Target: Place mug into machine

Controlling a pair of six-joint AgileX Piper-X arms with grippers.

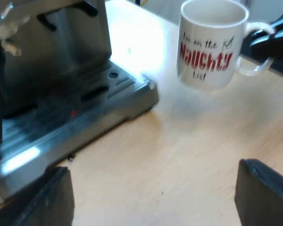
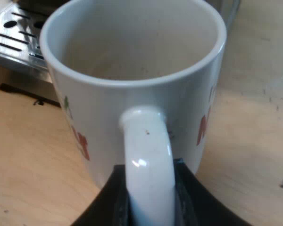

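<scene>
Mug (image 2: 132, 70): white, upright, handle clamped between right gripper (image 2: 150, 200) fingers, beside machine (image 1: 61, 61) tray. Left gripper (image 1: 153, 193): fingers apart, empty, over table (image 1: 188, 155).

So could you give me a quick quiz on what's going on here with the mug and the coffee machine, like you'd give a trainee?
1. Pick one: the right gripper holds the mug by its A) rim B) handle C) base.
2. Fill in: the left gripper, near the espresso machine, has its fingers ___, with nothing between them.
3. True or false: the mug already stands on the machine.
Key: 1 B. 2 open. 3 false, it is beside the machine, over the table.
</scene>
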